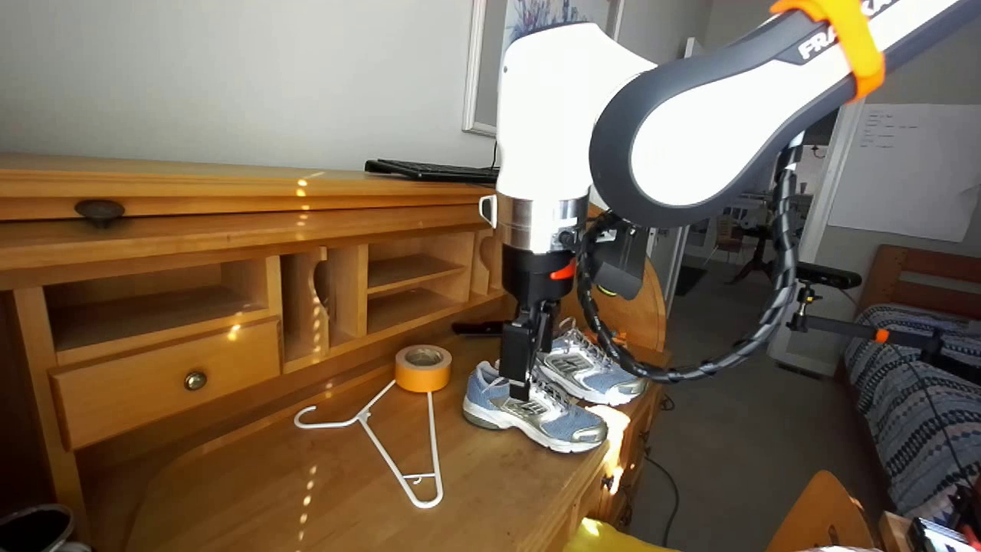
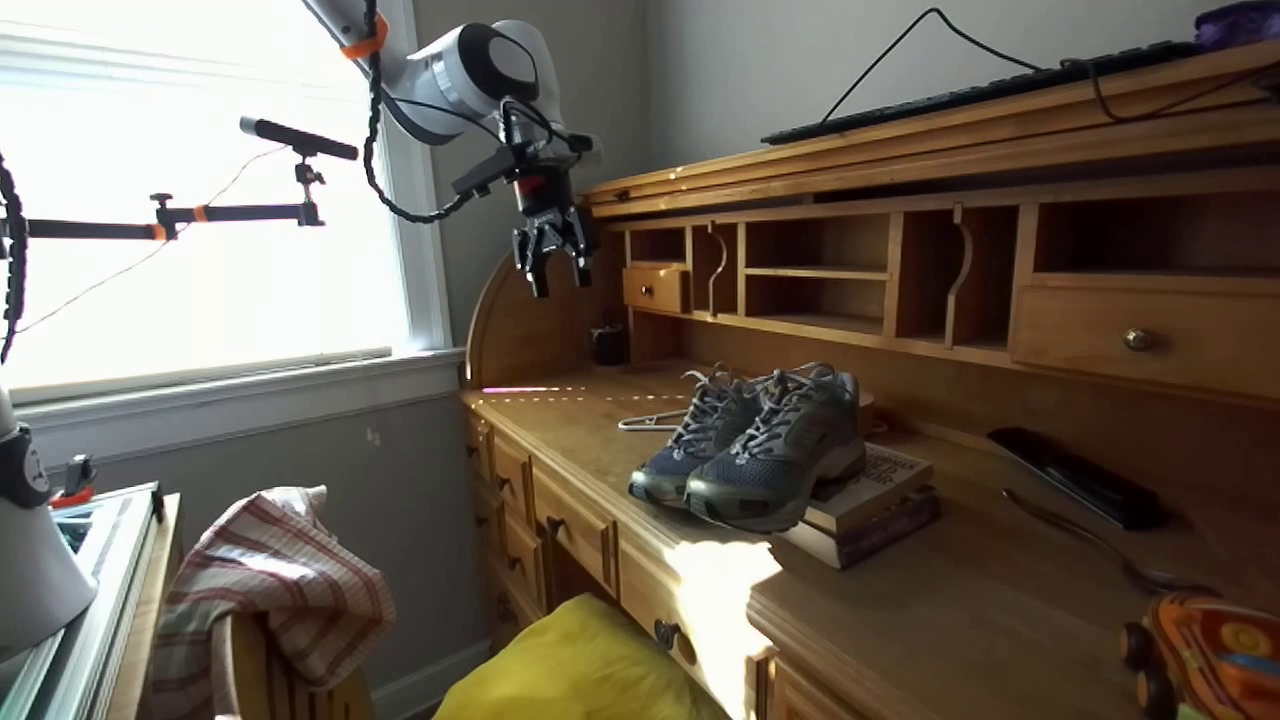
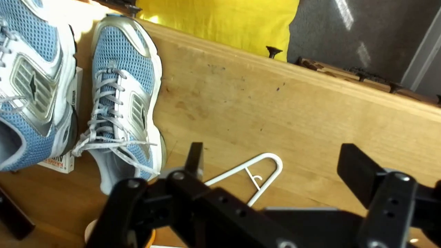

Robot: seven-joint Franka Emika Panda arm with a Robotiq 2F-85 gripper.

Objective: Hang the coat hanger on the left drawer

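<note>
My jaws stand spread and empty above the tabletop [image 3: 310,113]; below lies the coat hanger [image 1: 435,445], apart from the left drawer [image 1: 153,383]. Its thin bar, lying flat, may slip my pinch — or drag the tape roll [image 1: 423,378] hiding one corner; descending could clip the nearer shoe [image 3: 125,93]. "FRA" and "KA" flank the orange strap [image 1: 862,65] on the arm [image 1: 697,146]; lettering on the book [image 2: 878,490] defeats me.

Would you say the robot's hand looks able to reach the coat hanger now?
Probably yes: the hand is open and the coat hanger lies mostly uncovered, though the tape roll hides one corner.
</note>
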